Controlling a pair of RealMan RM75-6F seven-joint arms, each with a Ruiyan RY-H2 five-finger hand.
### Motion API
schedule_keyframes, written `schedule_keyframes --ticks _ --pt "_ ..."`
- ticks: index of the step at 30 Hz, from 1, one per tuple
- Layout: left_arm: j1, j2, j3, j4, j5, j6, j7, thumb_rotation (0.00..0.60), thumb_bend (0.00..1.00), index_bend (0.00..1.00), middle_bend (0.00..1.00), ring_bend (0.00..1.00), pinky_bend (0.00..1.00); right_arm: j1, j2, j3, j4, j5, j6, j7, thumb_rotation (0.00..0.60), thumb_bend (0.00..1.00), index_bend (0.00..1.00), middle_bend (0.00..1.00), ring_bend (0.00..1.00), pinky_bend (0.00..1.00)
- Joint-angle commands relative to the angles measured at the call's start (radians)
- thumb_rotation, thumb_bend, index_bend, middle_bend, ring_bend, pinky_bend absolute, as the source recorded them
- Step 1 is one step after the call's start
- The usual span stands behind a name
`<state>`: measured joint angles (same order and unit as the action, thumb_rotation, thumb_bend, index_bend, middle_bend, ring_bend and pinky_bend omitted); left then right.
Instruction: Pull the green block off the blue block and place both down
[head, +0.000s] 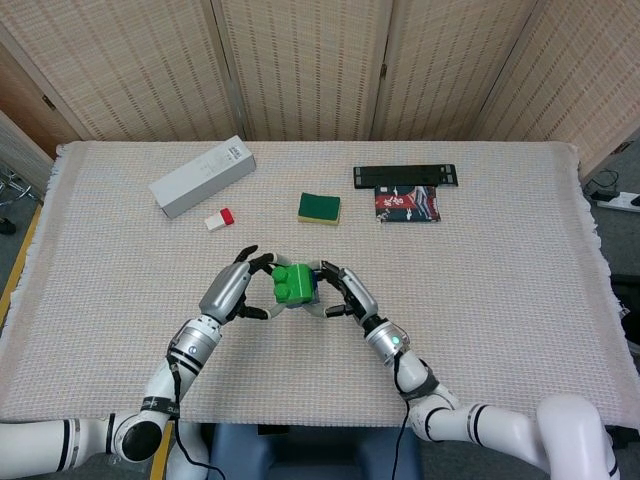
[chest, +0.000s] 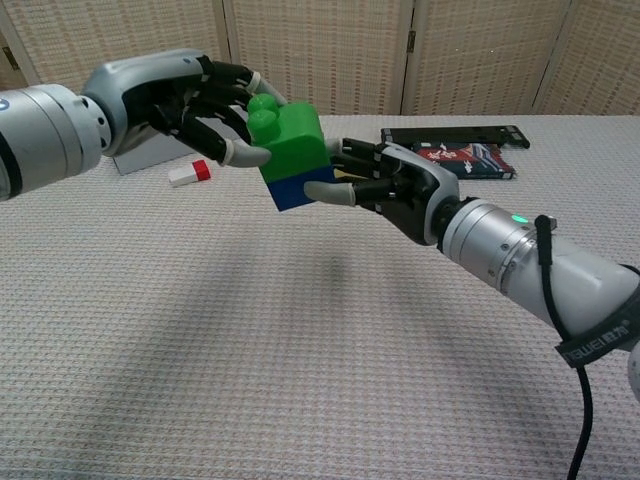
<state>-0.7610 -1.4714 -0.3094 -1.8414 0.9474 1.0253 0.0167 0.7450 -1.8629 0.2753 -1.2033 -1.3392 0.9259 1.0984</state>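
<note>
A green block (chest: 288, 135) sits joined on top of a blue block (chest: 303, 189), both held in the air above the table. My left hand (chest: 195, 105) grips the green block from its left side. My right hand (chest: 385, 185) holds the blue block from the right, fingers against its side. In the head view the green block (head: 295, 284) sits between the left hand (head: 232, 287) and the right hand (head: 345, 292), and the blue block is almost hidden beneath it.
On the woven table cloth (head: 500, 260) lie a white box (head: 202, 176), a small red-and-white piece (head: 219, 218), a green sponge (head: 319, 208), a black bar (head: 405, 176) and a dark packet (head: 408, 206), all farther back.
</note>
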Motion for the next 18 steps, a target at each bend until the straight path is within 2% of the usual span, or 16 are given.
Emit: schedule_keyframes --ticks 1,13,18 --pt "0.000 -0.001 0.001 -0.001 0.002 0.002 0.001 0.600 0.45 0.62 0.75 0.36 0.00 0.005 0.000 0.014 -0.006 0.009 -0.010 -0.006 0.600 0.32 0.82 0.32 0.36 0.17" --pt "0.003 -0.015 0.001 0.003 0.007 0.018 0.005 0.600 0.45 0.65 0.79 0.42 0.00 -0.003 -0.008 0.037 -0.025 0.030 -0.014 -0.034 0.600 0.32 0.86 0.34 0.38 0.18" --pt "0.004 -0.022 -0.004 0.005 0.003 0.026 0.003 0.600 0.46 0.67 0.81 0.45 0.03 -0.011 -0.012 0.040 -0.024 0.032 -0.004 -0.051 0.600 0.32 0.87 0.34 0.39 0.19"
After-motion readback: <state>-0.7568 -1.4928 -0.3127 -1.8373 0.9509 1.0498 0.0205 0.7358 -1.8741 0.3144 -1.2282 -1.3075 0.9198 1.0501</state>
